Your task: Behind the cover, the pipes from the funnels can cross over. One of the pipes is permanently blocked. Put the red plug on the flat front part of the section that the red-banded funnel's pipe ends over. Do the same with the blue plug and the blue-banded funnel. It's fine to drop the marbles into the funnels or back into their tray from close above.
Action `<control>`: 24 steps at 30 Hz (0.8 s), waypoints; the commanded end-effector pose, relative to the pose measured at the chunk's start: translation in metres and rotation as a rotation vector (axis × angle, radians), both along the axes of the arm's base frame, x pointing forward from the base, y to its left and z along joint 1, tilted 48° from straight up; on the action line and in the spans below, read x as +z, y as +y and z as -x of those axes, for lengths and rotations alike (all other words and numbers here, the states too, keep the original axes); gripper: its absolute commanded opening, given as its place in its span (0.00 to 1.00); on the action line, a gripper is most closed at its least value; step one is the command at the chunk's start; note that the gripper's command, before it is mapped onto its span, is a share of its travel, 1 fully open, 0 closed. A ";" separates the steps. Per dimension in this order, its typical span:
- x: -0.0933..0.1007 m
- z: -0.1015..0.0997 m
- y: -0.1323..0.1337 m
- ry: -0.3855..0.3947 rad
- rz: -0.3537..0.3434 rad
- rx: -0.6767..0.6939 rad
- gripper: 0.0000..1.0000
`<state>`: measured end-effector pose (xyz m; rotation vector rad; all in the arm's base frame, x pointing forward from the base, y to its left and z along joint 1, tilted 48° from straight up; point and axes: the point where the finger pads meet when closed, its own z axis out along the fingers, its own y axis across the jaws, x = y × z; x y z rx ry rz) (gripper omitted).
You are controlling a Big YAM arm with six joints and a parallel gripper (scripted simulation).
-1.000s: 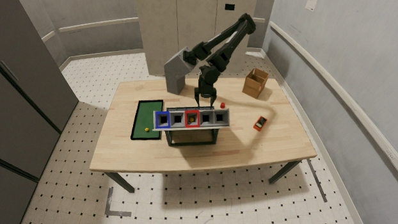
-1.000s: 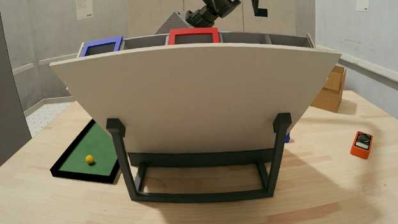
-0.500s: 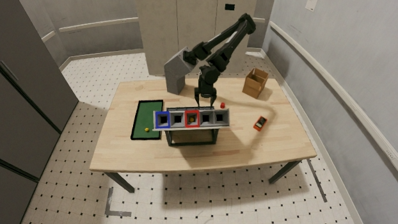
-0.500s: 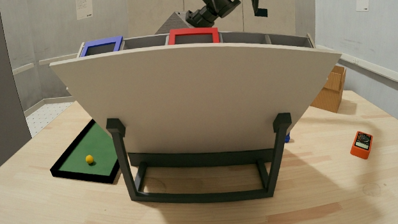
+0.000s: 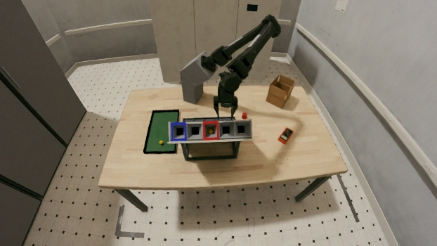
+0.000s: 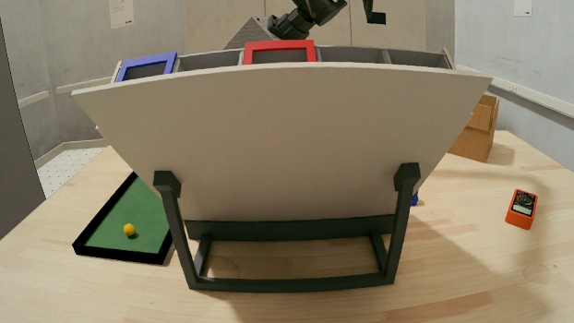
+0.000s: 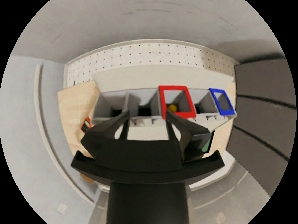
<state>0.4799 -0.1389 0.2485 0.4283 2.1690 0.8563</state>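
A rack of several grey funnels stands mid-table on a dark frame, behind a beige cover. The blue-banded funnel is at the left end. The red-banded funnel is in the middle, with a yellow marble in its mouth. My gripper hangs open and empty just behind the rack, between the red-banded funnel and the one to its right; the wrist view shows its fingers apart with nothing between them. The red plug sits on the table behind the rack's right end. The blue plug peeks out behind the frame's right leg.
A green tray with a black rim lies left of the rack and holds one yellow marble. A cardboard box stands at the back right. An orange device lies right of the rack. The grey arm base is at the back.
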 end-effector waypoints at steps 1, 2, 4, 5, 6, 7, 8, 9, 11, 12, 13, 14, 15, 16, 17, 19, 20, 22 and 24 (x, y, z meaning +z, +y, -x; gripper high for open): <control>0.032 -0.008 -0.012 -0.058 0.042 -0.004 0.59; 0.032 -0.008 -0.012 -0.058 0.042 -0.004 0.59; 0.032 -0.008 -0.012 -0.058 0.042 -0.004 0.59; 0.032 -0.008 -0.012 -0.058 0.042 -0.004 0.59; 0.032 -0.008 -0.012 -0.058 0.042 -0.004 0.59; 0.032 -0.008 -0.012 -0.058 0.042 -0.004 0.59; 0.032 -0.008 -0.012 -0.058 0.042 -0.004 0.59; 0.032 -0.008 -0.012 -0.058 0.042 -0.004 0.59; 0.032 -0.008 -0.012 -0.058 0.042 -0.004 0.59; 0.032 -0.008 -0.012 -0.058 0.042 -0.004 0.59; 0.032 -0.008 -0.012 -0.058 0.042 -0.004 0.59; 0.032 -0.008 -0.012 -0.058 0.042 -0.004 0.59; 0.033 -0.008 -0.012 -0.058 0.042 -0.004 0.59; 0.034 -0.008 -0.013 -0.058 0.042 -0.004 0.59; 0.035 -0.009 -0.013 -0.058 0.042 -0.004 0.59; 0.038 -0.009 -0.014 -0.058 0.042 -0.004 0.59; 0.039 -0.009 -0.014 -0.058 0.042 -0.004 0.59; 0.041 -0.010 -0.015 -0.058 0.042 -0.004 0.59; 0.043 -0.011 -0.015 -0.058 0.042 -0.004 0.59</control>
